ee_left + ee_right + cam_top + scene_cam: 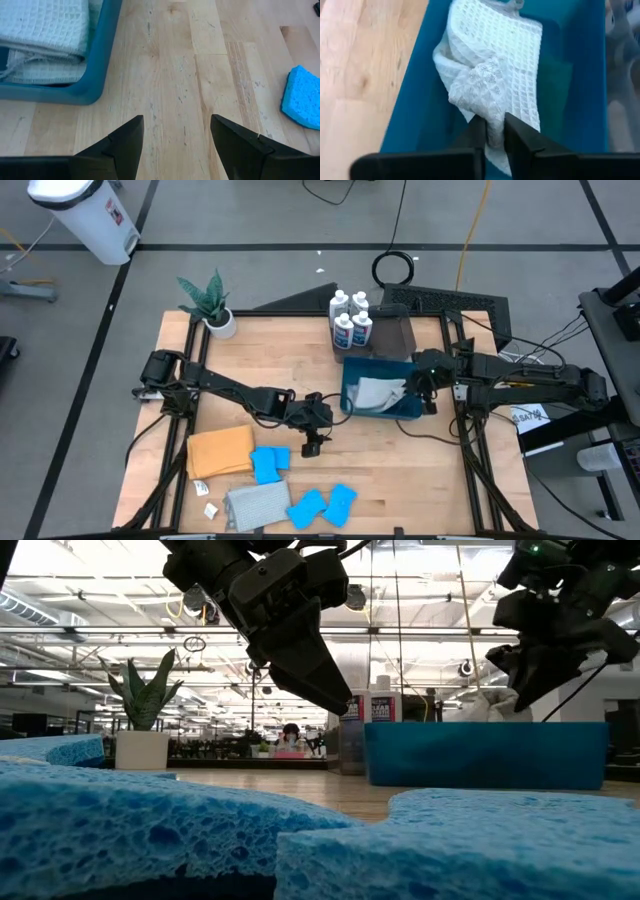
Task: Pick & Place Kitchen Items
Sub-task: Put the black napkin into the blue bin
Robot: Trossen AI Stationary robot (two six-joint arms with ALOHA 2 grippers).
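Observation:
My right gripper [492, 119] hangs over the blue bin [410, 413] at the table's right, shut on a pale waffle-weave cloth [495, 65] that lies inside the bin. A dark green patch [555, 85] shows beneath that cloth. My left gripper [176, 119] hovers open above bare wood [312, 442] at the table's middle, holding nothing. An orange cloth [220, 450], a grey cloth [257, 503] and several blue sponges [270, 463] lie flat near the front left. White bottles [350, 320] stand upright behind the bin. My right gripper pinches a bunched fold of the pale cloth [491, 106] between its two fingers, at the cloth's end nearest the gripper. The fingers slant down into the bin. The rest of the cloth spreads away from them, slack, over the bin's floor and wall.
A potted plant [212, 308] stands at the far left corner. A dark object [395, 335] sits between the bottles and the bin. Bare wood lies between the bin and the sponges, under my left gripper. One sponge [301, 97] is close beside that gripper.

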